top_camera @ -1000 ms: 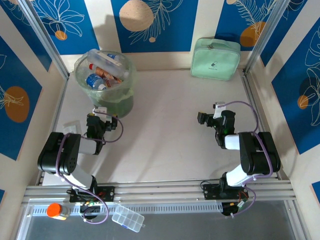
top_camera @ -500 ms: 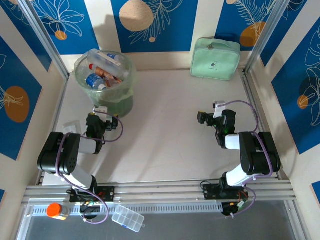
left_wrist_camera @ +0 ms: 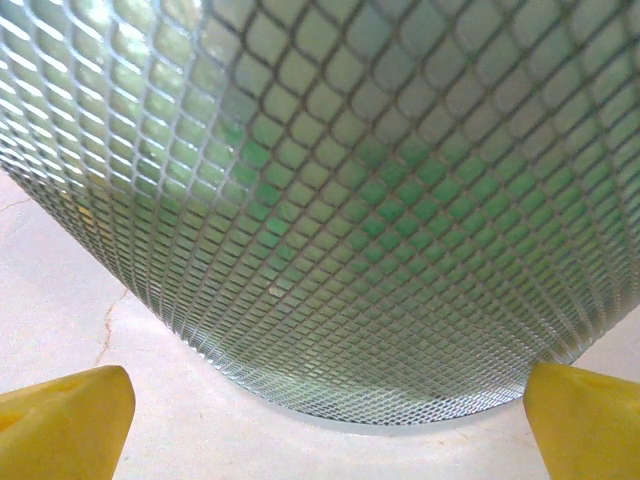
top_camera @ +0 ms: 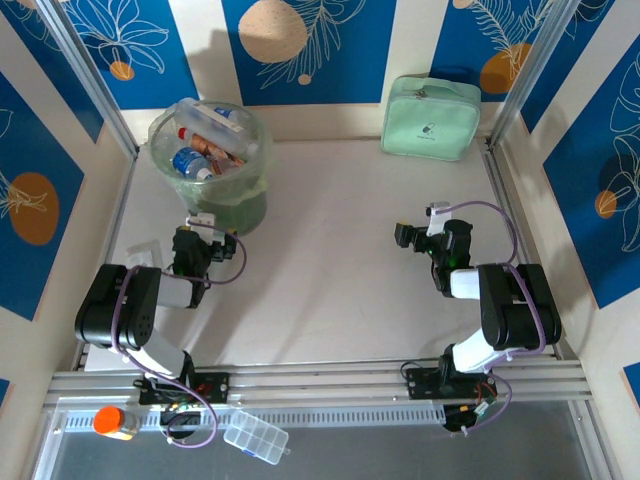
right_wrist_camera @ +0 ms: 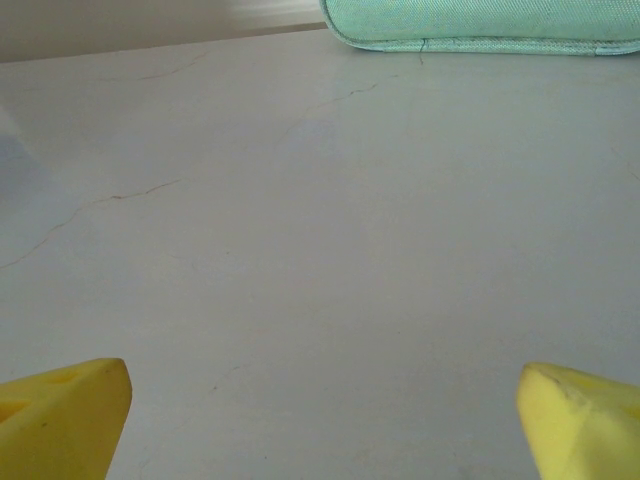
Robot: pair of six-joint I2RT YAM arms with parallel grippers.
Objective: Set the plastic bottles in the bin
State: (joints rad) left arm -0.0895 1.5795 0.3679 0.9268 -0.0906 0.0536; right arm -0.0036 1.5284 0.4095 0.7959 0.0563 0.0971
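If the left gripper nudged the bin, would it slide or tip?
Likely slides: the bin sits flat on the table. Pushed high it might tip, with bottles heaped to its rim. Its mesh wall looks stiff.

Bin (left_wrist_camera: 380,200) of diamond-mesh wall over pale green plastic liner, faintly glossy marble-veined table (right_wrist_camera: 300,250), woven-cloth mint case (right_wrist_camera: 480,25)

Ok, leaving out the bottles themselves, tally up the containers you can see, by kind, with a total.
Bin: 1
Mint-green zippered case: 1
Orange-capped jar: 1
Clear compartment box: 1
Total: 4
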